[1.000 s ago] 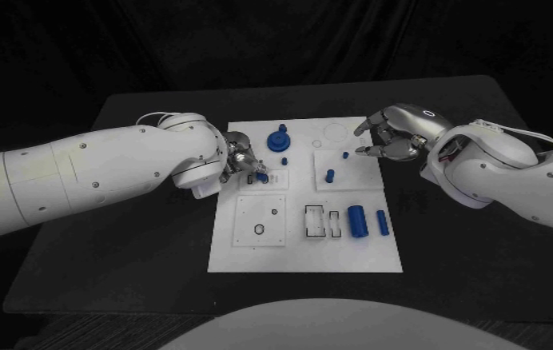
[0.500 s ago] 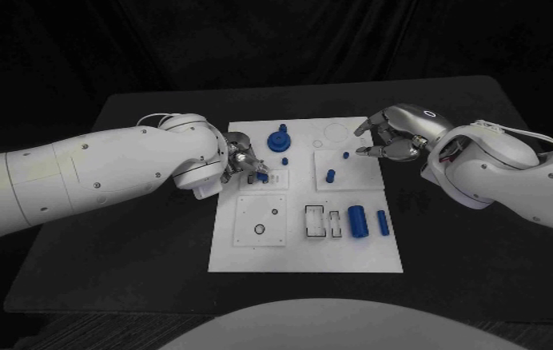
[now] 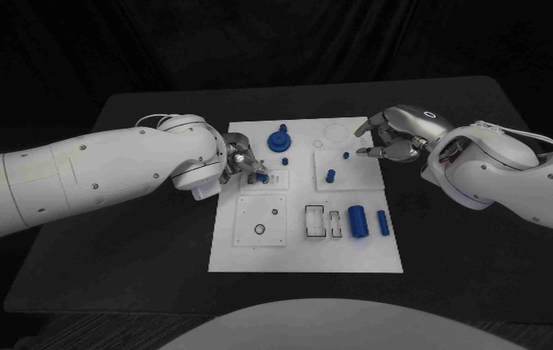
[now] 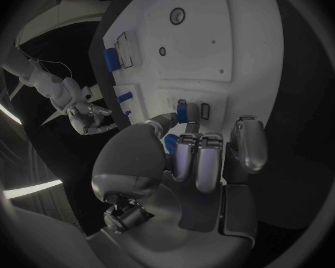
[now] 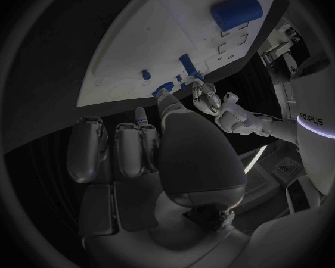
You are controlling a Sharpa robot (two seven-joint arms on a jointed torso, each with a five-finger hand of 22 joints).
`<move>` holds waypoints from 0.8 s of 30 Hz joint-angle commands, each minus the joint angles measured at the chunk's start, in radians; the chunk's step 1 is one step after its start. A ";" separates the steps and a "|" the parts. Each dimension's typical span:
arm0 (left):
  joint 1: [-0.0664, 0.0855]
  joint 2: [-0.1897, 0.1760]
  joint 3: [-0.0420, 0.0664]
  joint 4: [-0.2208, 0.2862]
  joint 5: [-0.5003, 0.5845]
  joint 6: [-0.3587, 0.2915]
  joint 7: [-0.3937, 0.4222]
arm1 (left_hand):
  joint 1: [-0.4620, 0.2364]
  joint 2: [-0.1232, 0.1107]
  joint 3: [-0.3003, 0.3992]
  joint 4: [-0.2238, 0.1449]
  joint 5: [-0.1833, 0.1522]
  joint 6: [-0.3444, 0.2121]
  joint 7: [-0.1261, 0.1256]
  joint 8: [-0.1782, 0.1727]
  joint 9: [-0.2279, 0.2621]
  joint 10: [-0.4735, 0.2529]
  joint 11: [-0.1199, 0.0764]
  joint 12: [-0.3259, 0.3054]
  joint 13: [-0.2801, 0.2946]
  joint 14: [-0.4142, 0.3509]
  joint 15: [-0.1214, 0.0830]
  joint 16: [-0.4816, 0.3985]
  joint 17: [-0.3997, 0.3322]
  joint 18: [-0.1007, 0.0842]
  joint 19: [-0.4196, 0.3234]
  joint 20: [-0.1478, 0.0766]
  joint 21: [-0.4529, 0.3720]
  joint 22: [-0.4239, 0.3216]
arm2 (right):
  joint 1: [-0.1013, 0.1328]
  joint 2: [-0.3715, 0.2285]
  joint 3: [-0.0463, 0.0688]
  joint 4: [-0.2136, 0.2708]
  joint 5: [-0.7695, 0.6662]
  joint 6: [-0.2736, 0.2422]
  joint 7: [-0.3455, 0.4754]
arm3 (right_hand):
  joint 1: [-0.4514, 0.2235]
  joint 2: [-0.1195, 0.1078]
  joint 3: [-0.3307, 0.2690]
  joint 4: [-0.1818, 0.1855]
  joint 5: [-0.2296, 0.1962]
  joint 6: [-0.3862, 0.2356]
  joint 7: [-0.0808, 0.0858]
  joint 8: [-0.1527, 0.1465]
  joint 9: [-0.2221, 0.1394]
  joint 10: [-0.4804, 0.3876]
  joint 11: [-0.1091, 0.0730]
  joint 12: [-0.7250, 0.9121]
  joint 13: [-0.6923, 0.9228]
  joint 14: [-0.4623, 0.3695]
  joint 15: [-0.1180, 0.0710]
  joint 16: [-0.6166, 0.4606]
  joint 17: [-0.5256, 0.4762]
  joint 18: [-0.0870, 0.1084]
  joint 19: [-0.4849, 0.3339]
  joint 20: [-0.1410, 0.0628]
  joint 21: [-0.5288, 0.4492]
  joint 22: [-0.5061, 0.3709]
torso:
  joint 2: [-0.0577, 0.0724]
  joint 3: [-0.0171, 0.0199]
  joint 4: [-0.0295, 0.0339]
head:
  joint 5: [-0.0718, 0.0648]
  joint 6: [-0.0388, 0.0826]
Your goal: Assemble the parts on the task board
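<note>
Over the last second almost nothing has shifted: the left hand (image 3: 243,165) sits at the same spot over the board's (image 3: 302,260) left edge, and the right hand (image 3: 390,139) hangs at the board's far right corner just as it did. The one small difference is at the left fingertips, where the small blue peg (image 3: 263,177) seems to have settled a touch lower and closer to the slots on the small oblong plate there. In the left wrist view the left hand (image 4: 184,161) pinches the peg (image 4: 182,111) between thumb and a finger, its tip at or just beside a small dark slot (image 4: 205,111); whether the peg has entered a hole cannot be told. The right hand's fingers are curled in, and the right wrist view shows the blue pieces lying farther off on the board, so it looks to be holding nothing. Already on the board are the tall blue knob (image 3: 278,139), two short pegs (image 3: 330,176) on the right plate, and the large cylinder (image 3: 357,221) with a thinner bar (image 3: 383,222) beside it. The stillness suggests a slow, careful insertion by the left hand, with most of the assembly not yet done.
</note>
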 commanded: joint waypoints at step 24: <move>-0.006 0.002 -0.002 -0.005 0.002 0.018 0.013 | -0.053 0.011 0.008 0.025 -0.179 0.020 -0.005 -0.021 -0.001 0.055 0.007 -0.002 0.222 0.106 0.005 0.003 0.263 0.013 0.003 0.005 -0.006 0.098 | -0.007 0.002 0.000 -0.005 0.004 -0.002 -0.003 | 0.005 0.003 0.001 -0.006 0.007 0.007 -0.001 0.001 -0.003 0.000 0.009 -0.005 -0.043 0.050 0.009 0.004 -0.002 -0.005 0.018 0.007 0.004 0.188 | 0.001 0.0009 -0.0003 | 0.003 0.000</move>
